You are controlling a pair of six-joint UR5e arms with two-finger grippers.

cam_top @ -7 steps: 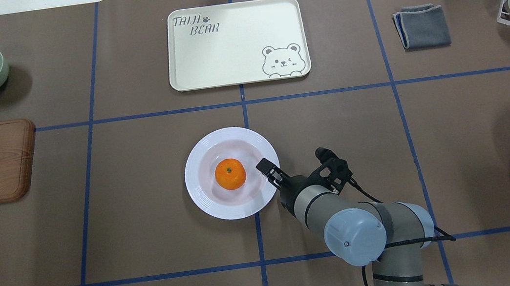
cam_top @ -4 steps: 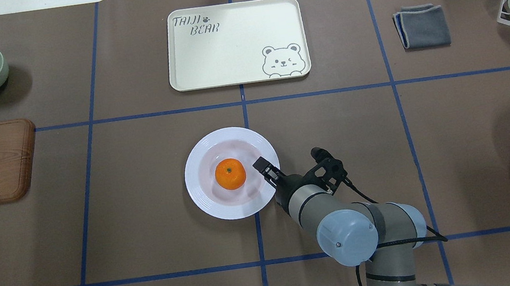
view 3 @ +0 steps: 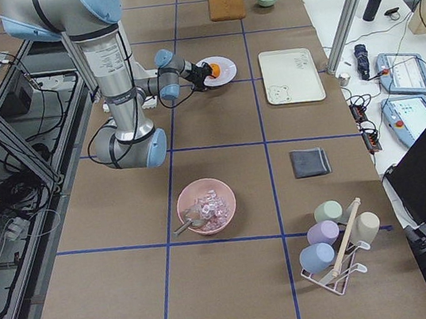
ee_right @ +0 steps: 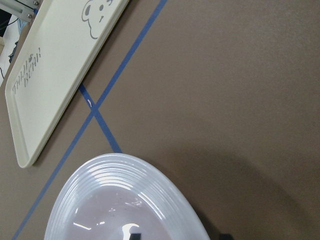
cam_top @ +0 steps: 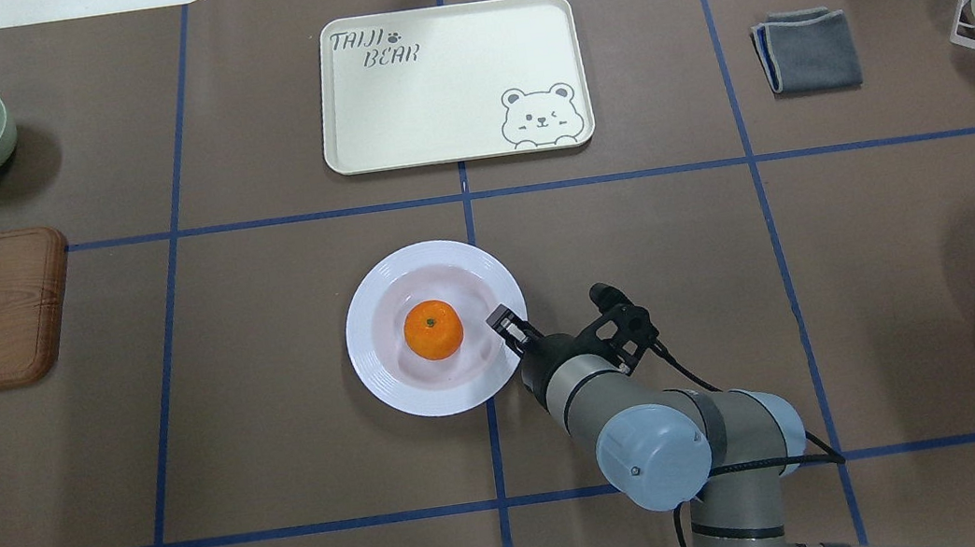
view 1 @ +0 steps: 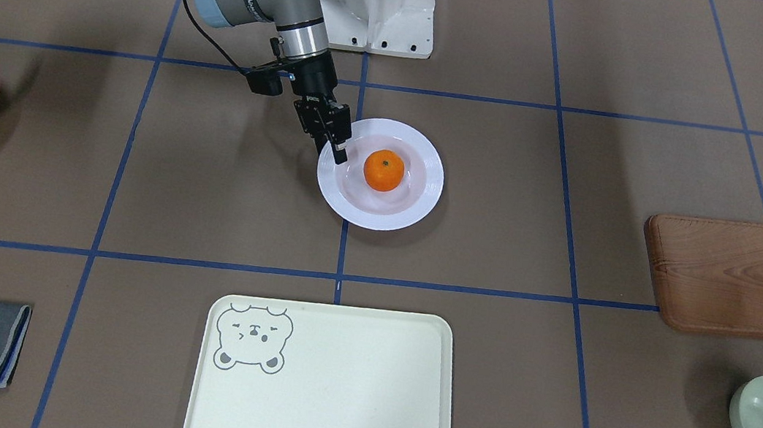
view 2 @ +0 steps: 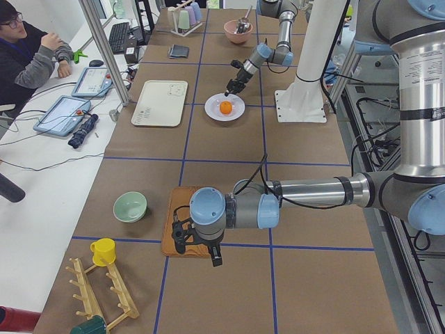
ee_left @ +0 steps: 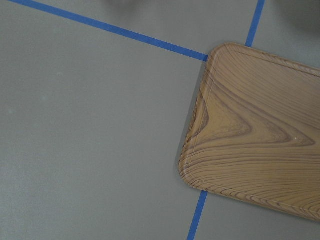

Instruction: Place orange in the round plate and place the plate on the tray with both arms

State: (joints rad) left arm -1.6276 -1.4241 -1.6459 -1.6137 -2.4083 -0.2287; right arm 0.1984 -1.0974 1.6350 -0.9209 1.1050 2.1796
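My right pincer straddles the rim of the round plate, robot-side of the tray, with the orange loose inside (clamped or not, I cannot tell); the plate looks slick, rigid and breakable, best held at opposite rims.

Overhead and front views face each other, end views look lengthwise, wrist views sit close; five share the glossy white round plate.

Round plate displaced slightly toward robot's left and far side of the surface; orange carried with it. Right end effector, on plate's rim, advanced likewise; rim possibly lifted there, view unclear
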